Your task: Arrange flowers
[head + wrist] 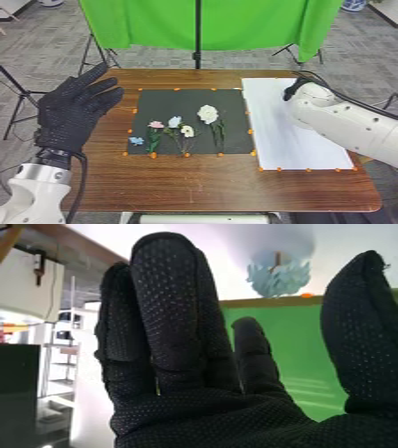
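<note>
Black sheet (169, 101) on the brown tabletop (222, 192) carries a large white flower (208, 114), bloom toward the far edge, stem running lengthwise toward the near edge; smaller flowers (187, 131) lie left of it. Left hand (67, 112): straight fingers, empty, by the tabletop's left edge. Right hand (291, 92): over the white sheet (306, 156), fingers extended, thumb apart, gripping nothing; its wrist view shows a pale blue flower (277, 280) beyond the fingertips.

Head view: above table (213, 192), facing forward, down. Right wrist view: close to right hand (290, 91), along fingers (169, 299). Shared: green cloth (147, 27).
</note>
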{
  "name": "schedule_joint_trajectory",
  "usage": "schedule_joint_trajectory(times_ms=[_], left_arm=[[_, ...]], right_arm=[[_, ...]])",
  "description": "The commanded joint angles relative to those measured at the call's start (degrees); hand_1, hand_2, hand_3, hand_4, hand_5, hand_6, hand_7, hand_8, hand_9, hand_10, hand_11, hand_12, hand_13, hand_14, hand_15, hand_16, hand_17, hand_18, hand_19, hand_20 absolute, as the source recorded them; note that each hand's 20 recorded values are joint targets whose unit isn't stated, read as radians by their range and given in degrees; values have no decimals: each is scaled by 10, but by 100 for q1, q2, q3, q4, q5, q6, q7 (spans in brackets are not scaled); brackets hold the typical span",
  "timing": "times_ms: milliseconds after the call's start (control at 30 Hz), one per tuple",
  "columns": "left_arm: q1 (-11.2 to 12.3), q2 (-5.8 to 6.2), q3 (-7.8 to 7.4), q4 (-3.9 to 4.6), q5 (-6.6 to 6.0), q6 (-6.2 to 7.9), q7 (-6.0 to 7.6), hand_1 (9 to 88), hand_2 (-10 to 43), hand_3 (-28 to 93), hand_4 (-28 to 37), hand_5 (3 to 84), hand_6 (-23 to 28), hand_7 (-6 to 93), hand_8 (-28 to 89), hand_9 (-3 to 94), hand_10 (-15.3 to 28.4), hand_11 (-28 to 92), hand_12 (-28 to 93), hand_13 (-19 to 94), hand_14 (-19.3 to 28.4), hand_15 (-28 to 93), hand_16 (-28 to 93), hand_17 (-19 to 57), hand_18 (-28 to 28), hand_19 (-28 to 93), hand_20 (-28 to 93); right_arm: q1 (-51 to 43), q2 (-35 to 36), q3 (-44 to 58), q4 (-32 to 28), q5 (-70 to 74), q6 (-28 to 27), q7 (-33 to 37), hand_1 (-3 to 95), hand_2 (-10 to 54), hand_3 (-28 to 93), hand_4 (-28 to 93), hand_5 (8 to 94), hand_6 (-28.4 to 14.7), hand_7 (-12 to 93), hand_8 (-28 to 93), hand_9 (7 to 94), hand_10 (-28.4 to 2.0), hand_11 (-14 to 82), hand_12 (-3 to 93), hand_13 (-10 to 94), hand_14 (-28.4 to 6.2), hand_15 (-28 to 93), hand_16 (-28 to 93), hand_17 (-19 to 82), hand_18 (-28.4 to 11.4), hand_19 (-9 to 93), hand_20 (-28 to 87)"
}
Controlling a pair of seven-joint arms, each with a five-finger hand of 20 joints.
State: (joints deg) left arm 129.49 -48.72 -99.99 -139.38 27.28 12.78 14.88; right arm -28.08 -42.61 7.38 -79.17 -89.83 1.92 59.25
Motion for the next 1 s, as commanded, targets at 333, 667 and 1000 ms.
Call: schedule_joint_trajectory(times_ms=[333, 667, 1000], left_arm=[[313, -24, -52, -39, -40, -17, 272, 222, 80, 779, -219, 394, 121, 135, -85, 322, 223, 318, 111, 246, 284, 561, -115, -65, 284, 737, -142], [326, -6, -16, -17, -77, -17, 296, 223, 80, 779, -218, 395, 121, 135, -85, 323, 222, 318, 111, 246, 284, 561, -114, -65, 284, 737, -142], [207, -107, 25, 8, -25, -11, 141, 223, 80, 779, -218, 395, 121, 135, -85, 323, 222, 319, 111, 246, 284, 561, -114, -64, 284, 737, -142]], right_arm=[[-151, -280, 7, 245, -194, -302, -314, 337, -93, 753, -278, 412, 33, 127, -117, 598, -147, 144, 131, 722, -101, 577, 131, 431, -193, 913, -134], [-54, -158, -777, 153, -892, 798, -387, 575, -95, 648, -282, 778, 50, 248, -1, 906, -40, 61, 293, 880, -2, 420, 272, 551, -102, 932, -166], [58, -178, -894, -46, -1186, 1375, -471, 586, -95, 673, -283, 834, 46, 262, 17, 937, -41, 131, 299, 908, 6, 427, 276, 552, -109, 932, -56]])
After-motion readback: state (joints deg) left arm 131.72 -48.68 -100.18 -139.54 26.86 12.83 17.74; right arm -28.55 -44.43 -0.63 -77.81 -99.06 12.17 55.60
